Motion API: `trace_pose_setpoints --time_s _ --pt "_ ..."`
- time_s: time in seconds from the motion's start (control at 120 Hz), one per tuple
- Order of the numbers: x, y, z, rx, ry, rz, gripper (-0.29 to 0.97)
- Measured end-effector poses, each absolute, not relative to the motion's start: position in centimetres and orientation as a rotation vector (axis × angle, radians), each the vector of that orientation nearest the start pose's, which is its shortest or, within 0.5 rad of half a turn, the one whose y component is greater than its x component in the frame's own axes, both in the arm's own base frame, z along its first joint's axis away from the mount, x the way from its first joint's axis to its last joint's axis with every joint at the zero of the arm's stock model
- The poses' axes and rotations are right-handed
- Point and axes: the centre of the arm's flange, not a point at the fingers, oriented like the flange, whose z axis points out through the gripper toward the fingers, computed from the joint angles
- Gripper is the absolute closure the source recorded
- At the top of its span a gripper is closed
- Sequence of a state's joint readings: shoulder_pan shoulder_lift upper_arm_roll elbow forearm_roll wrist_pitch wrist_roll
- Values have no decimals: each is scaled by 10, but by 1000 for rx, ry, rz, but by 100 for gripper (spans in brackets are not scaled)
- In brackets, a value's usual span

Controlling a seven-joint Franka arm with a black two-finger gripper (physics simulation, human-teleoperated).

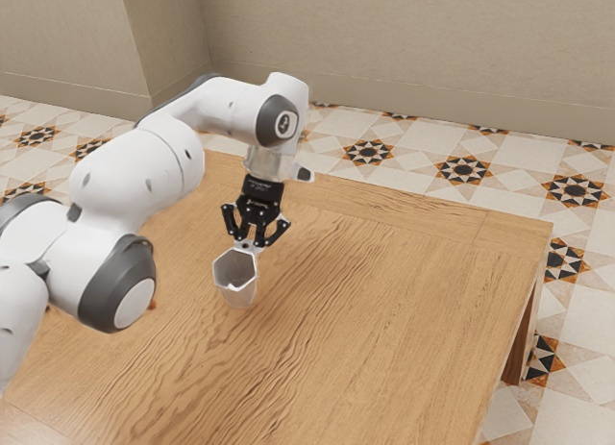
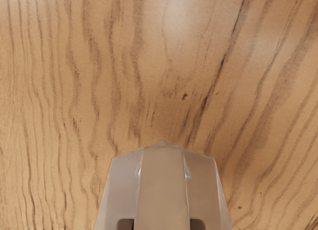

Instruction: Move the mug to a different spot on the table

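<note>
A pale grey faceted mug (image 1: 235,282) is held tilted over the left middle of the wooden table (image 1: 384,310) in the exterior view. My black gripper (image 1: 253,245) comes straight down on its far rim, with the fingers pinched on the rim wall. I cannot tell whether the mug's base touches the wood. Right under my hand in the wrist view is the mug (image 2: 161,190), its faceted side facing the camera, with the bare table (image 2: 159,66) beyond it.
The table's far edge (image 1: 413,200) and the edge at the exterior view's right (image 1: 533,272) drop to a patterned tile floor (image 1: 461,161). My white arm (image 1: 125,205) stretches over the table's left part. Open wood lies to the right of the mug.
</note>
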State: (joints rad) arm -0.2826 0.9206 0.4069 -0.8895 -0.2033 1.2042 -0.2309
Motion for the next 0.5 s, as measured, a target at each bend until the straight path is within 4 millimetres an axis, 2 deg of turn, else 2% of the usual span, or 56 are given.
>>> trace_pose_setpoints --time_s 0.1,0.35,0.5 --pt "704 -29 329 -2830 -434 846 66" --pt "707 -13 329 -2860 -466 864 66" --pt "710 -14 323 -2877 -464 846 66"
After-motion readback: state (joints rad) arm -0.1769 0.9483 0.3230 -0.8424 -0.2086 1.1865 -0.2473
